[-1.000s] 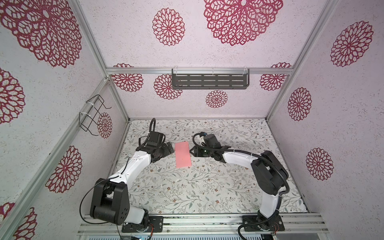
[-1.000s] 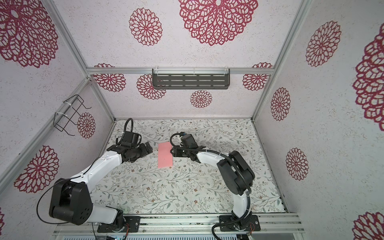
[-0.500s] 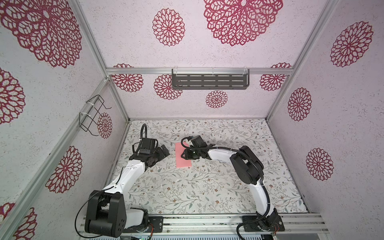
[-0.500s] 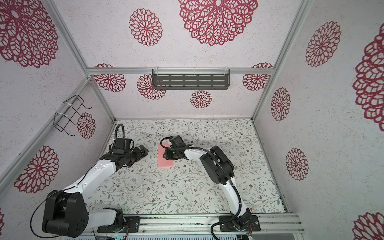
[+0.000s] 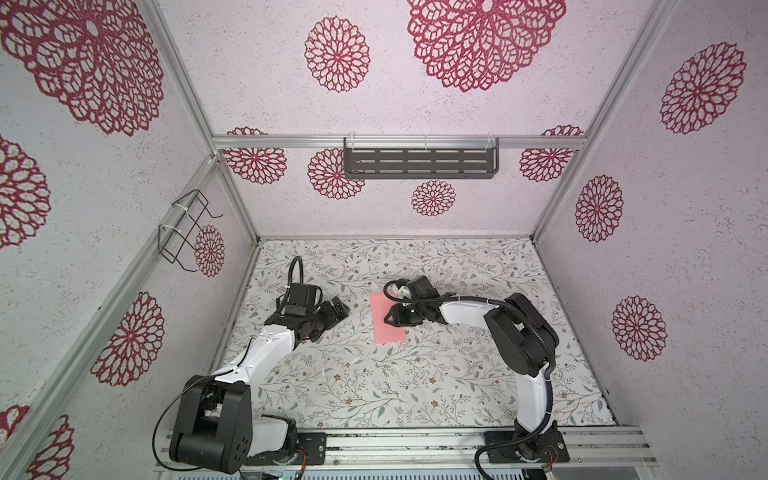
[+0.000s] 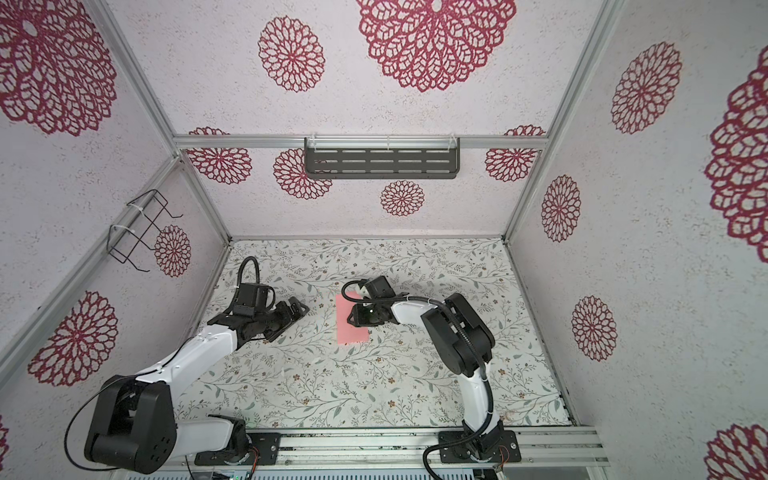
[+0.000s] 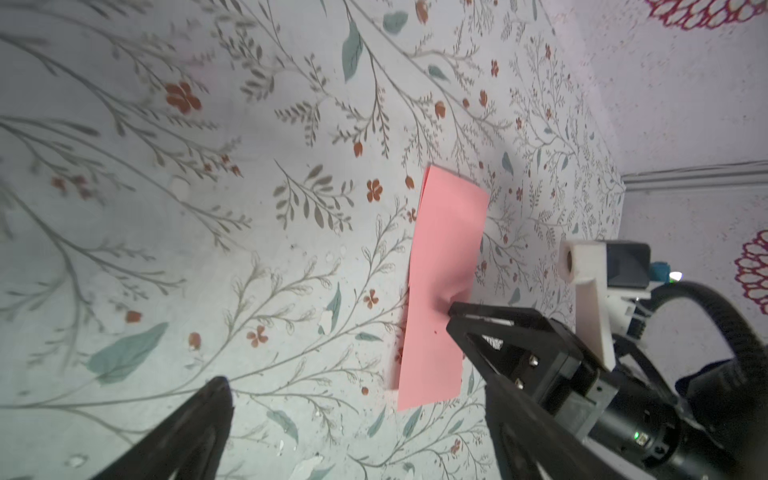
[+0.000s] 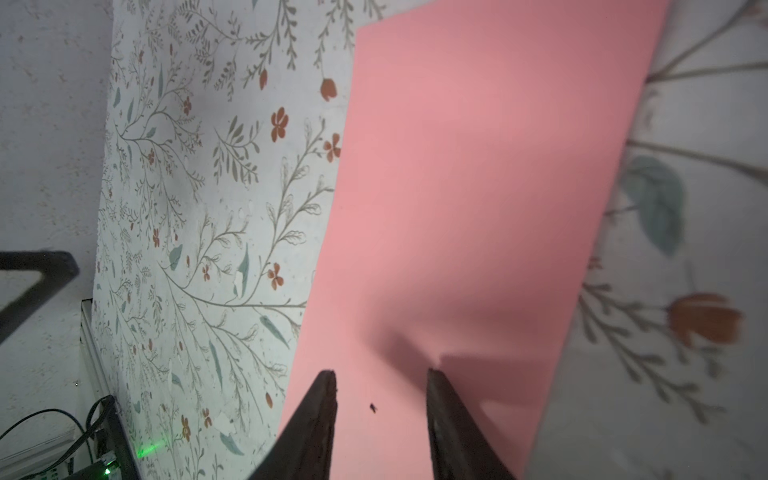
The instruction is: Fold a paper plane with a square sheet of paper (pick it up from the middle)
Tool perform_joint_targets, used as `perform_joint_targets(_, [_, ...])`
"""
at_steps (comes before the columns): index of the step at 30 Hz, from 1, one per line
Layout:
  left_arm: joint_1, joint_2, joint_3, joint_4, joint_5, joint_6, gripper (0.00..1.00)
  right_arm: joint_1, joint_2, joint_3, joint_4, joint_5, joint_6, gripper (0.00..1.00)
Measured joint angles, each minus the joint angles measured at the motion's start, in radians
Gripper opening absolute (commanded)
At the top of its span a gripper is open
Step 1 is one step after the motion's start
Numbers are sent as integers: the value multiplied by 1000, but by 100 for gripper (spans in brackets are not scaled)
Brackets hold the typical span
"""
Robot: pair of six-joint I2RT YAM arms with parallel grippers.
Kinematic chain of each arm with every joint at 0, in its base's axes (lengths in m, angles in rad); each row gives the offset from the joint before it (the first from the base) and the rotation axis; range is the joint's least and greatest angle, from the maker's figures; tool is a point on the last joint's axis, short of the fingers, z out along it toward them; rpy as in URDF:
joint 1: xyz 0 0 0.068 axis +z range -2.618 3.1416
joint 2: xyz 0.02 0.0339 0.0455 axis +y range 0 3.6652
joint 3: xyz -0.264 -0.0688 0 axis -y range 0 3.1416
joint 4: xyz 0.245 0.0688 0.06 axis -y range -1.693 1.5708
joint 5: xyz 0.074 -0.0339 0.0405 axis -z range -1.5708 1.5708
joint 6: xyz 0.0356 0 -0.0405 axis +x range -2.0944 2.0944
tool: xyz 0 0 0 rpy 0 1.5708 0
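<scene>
- The square sheet of paper (image 5: 391, 335), folded into a narrow salmon-pink rectangle, lies flat on the floral table (image 5: 415, 386), just below mid-frame in both top views.
- The right gripper (image 8: 380, 374) is over the paper's right long edge. Its jaws are partly spread, with both tips on the paper.
- In the left wrist view, the paper puckers slightly at one fingertip (image 7: 454, 309).
- The left gripper (image 5: 332, 320) is left of the paper and clear of it, with its jaws fully spread and nothing between them.

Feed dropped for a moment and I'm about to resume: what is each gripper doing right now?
Left gripper: open, empty, clear of the paper.
Right gripper: partly open, pressing down on the pink paper, nothing clamped.
</scene>
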Motion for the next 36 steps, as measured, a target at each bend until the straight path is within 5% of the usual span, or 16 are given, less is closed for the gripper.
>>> perform_joint_targets(9, [-103,88,-18,103,63,-101,99,-14,-51,-17,20,10,31,39])
perform_joint_targets(36, [-124,441,117,217,271,-194,50,-76,13,-19,74,11,90,33])
